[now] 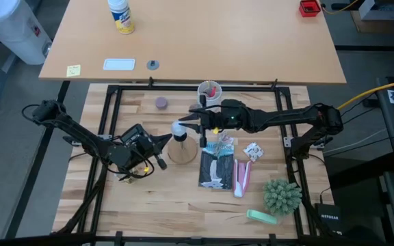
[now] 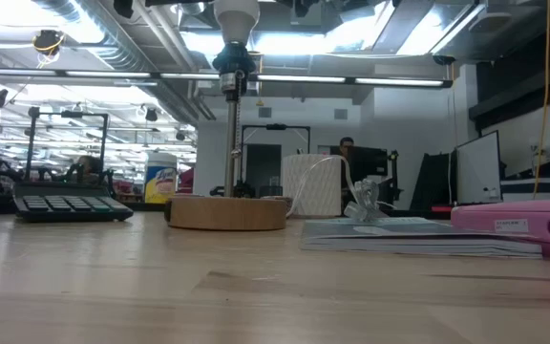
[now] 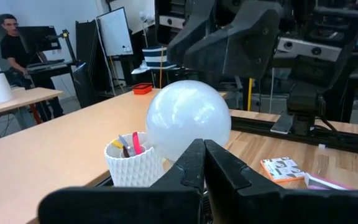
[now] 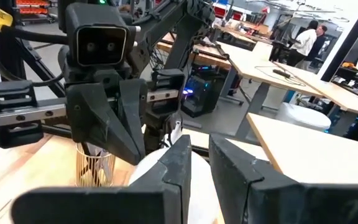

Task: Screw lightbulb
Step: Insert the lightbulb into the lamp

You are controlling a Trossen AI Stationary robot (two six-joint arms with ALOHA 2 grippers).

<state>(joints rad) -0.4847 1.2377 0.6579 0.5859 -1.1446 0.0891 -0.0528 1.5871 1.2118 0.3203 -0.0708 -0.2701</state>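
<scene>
Between the two claws: lightbulb [image 1: 179, 129], frosted white, smooth, pear-shaped, seated on the black socket post.
Right gripper [image 1: 187, 125] is nearly shut at the bulb's globe; left gripper [image 1: 166, 141] is shut just beside the post, empty. Low view shows the bulb's neck over the round wooden stand [image 2: 227, 211]; left wrist view shows the ribbed white cup [image 3: 132, 167] beyond.

open workshop, ceiling strip lights [image 2: 399, 80], light wooden desks [image 4: 303, 146]

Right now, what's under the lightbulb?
Under the lightbulb is a black socket on a thin post rising from the round wooden base. The bulb's screw base is hidden, so how far it's threaded in can't be seen.
</scene>
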